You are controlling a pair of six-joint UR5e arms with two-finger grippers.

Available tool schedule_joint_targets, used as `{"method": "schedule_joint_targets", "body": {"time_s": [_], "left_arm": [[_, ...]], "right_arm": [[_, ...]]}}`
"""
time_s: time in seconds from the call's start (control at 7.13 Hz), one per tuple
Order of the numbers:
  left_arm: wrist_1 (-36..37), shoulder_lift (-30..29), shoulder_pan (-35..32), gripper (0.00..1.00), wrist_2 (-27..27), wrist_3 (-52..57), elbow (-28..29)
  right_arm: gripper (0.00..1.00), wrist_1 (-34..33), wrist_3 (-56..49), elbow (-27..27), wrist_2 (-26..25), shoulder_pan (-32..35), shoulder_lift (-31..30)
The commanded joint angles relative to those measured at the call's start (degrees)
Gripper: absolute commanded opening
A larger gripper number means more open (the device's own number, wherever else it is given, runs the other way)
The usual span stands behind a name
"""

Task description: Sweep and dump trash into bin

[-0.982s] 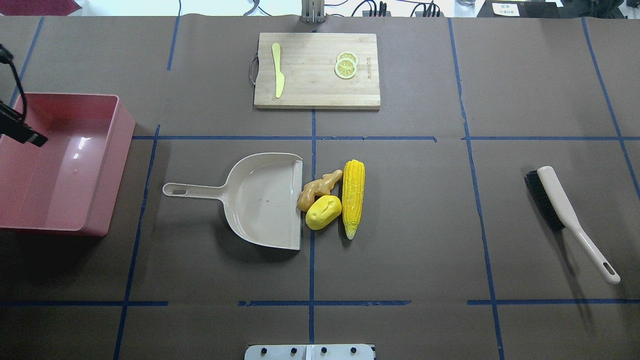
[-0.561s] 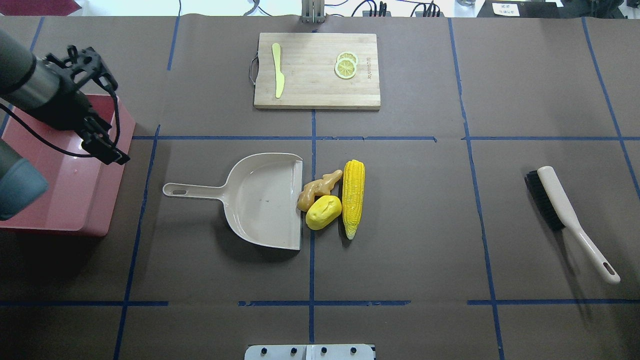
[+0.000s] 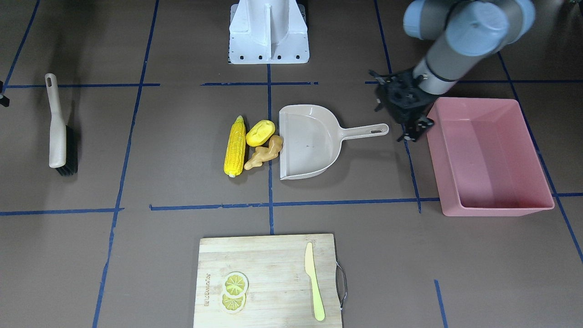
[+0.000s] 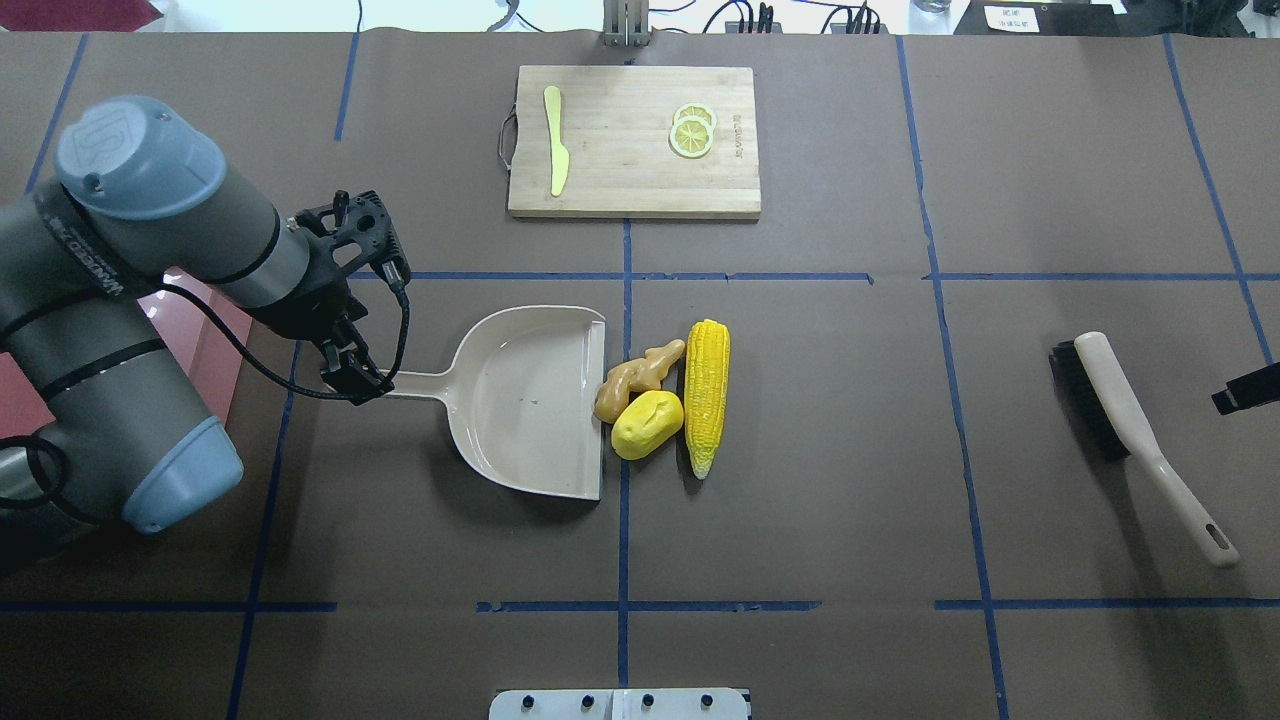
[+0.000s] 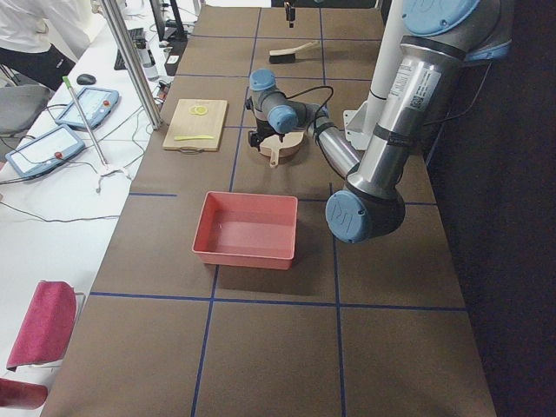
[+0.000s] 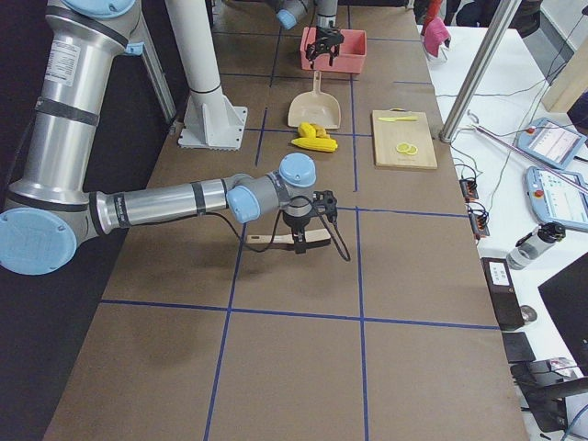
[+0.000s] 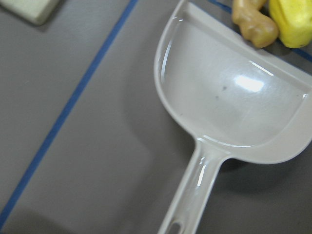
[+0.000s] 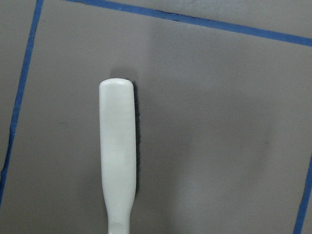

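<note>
The trash lies together mid-table: a corn cob (image 4: pixel 707 395), a yellow potato lump (image 4: pixel 647 424) and a tan ginger root (image 4: pixel 635 378), right at the open mouth of the beige dustpan (image 4: pixel 525 400). My left gripper (image 4: pixel 352 250) hangs open and empty above the end of the dustpan's handle (image 4: pixel 420 381); its wrist view shows the pan (image 7: pixel 229 97) and the ginger (image 7: pixel 253 24). The pink bin (image 3: pixel 496 211) stands empty beside that arm. My right gripper (image 4: pixel 1245 388) hovers over the brush (image 4: pixel 1120 400); I cannot tell whether it is open or shut.
A wooden cutting board (image 4: pixel 630 180) at the far side holds a pale knife (image 4: pixel 555 140) and lemon slices (image 4: pixel 691 132). Blue tape lines cross the brown table cover. The robot base plate (image 4: pixel 620 704) sits at the near edge.
My left arm has swung from over the bin at the left edge rightward to above the dustpan's handle. A bit of my right gripper has come into view at the right edge.
</note>
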Motion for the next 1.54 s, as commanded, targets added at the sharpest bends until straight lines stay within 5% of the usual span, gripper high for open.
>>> {"method": "schedule_joint_targets", "body": {"time_s": [0.0, 0.42, 0.56, 0.98, 1.26, 1.4], "left_arm": [[-0.13, -0.67, 1.54, 1.0, 2.39, 0.0, 0.06], [-0.22, -0.67, 1.54, 1.0, 2.39, -0.35, -0.03], [-0.22, -0.67, 1.54, 1.0, 2.39, -0.35, 0.06], [-0.22, -1.03, 1.54, 1.0, 2.39, -0.35, -0.2], [-0.22, -1.03, 1.54, 1.0, 2.39, -0.44, -0.64], [-0.22, -1.03, 1.54, 1.0, 2.39, -0.44, -0.82]], "right_arm": [[1.0, 0.09, 5.89, 1.15, -2.3, -5.75, -0.36], [1.0, 9.01, 15.45, 1.77, -3.26, -12.34, -3.6], [1.0, 9.92, 16.46, 1.68, -8.32, -16.37, -3.7], [0.98, 11.41, 16.3, -0.07, -9.86, -17.64, -6.51], [0.98, 19.91, 17.52, -5.33, -8.64, -17.64, -6.51], [0.91, 19.86, 18.14, -5.52, -8.72, -17.64, -6.51]]}}
